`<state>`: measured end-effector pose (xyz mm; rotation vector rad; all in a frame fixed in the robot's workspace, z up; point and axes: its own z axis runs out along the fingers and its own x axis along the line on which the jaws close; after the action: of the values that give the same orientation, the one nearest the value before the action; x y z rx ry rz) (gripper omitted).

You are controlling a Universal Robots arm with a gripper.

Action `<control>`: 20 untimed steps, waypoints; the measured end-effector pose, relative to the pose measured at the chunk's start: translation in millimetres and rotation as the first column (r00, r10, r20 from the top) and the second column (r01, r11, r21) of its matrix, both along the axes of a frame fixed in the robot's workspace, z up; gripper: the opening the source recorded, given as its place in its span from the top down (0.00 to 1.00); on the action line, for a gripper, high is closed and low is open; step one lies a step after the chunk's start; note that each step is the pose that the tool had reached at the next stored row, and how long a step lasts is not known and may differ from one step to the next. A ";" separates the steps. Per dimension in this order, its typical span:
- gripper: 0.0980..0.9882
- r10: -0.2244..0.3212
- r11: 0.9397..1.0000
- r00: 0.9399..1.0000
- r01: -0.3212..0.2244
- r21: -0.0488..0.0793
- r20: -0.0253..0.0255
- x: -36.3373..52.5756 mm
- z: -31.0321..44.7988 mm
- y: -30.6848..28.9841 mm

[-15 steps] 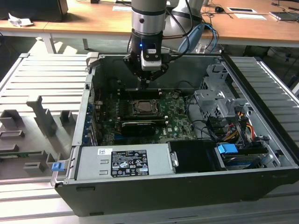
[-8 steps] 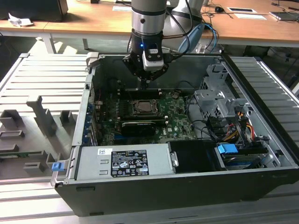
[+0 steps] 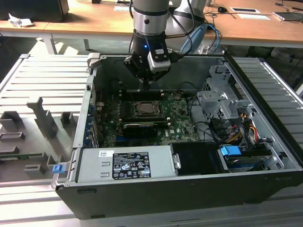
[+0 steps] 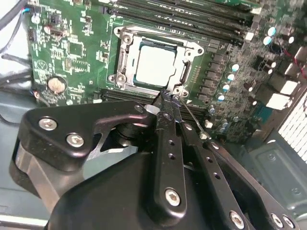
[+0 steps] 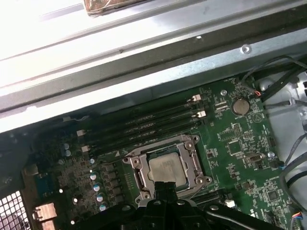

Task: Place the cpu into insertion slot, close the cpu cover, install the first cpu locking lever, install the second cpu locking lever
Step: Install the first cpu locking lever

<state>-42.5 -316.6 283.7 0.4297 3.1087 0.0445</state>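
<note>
Silvery cpu framed by cpu cover; jaws closed above cover.

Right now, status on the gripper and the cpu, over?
Gripper shut, tips in the air above the cpu cover. Cpu seated under the cover. Thin wire lever below the tips; nothing close.

The cpu is faced in matt pale metal; around it, dull silvery metal is seen on the cpu cover.

The arm points straight down, fingers pinched together.
</note>
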 end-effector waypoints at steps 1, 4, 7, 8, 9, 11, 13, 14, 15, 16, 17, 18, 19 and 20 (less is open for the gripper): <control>0.99 0.016 1.000 1.000 -0.016 0.000 0.000 0.0 0.0 0.0; 0.99 0.070 0.998 0.998 -0.070 0.000 0.000 0.0 0.0 0.0; 0.99 0.134 0.991 0.991 -0.134 0.000 0.000 0.0 0.0 0.0; 0.99 0.151 0.989 0.989 -0.151 0.000 0.000 0.0 0.0 0.0; 0.99 0.166 0.986 0.986 -0.166 0.000 0.000 0.0 0.0 0.0; 0.99 0.219 0.976 0.976 -0.219 0.000 0.000 0.0 0.0 0.0; 0.99 0.279 0.960 0.960 -0.279 0.000 0.000 0.0 0.0 0.0; 0.99 0.297 0.955 0.955 -0.297 0.000 0.000 0.0 0.0 0.0; 0.99 0.310 0.951 0.951 -0.310 0.000 0.000 0.0 0.0 0.0; 0.99 0.334 0.943 0.943 -0.334 0.000 0.000 0.0 0.0 0.0; 0.99 0.343 0.939 0.939 -0.343 0.000 0.000 0.0 0.0 0.0; 0.99 0.352 0.936 0.936 -0.352 0.000 0.000 0.0 0.0 0.0; 0.99 0.359 0.933 0.933 -0.359 0.000 0.000 -0.1 0.0 0.0; 0.99 0.360 0.933 0.933 -0.360 0.000 0.000 -1.2 -0.1 0.0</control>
<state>-43.7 -316.6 283.6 -0.1477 3.1398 0.0451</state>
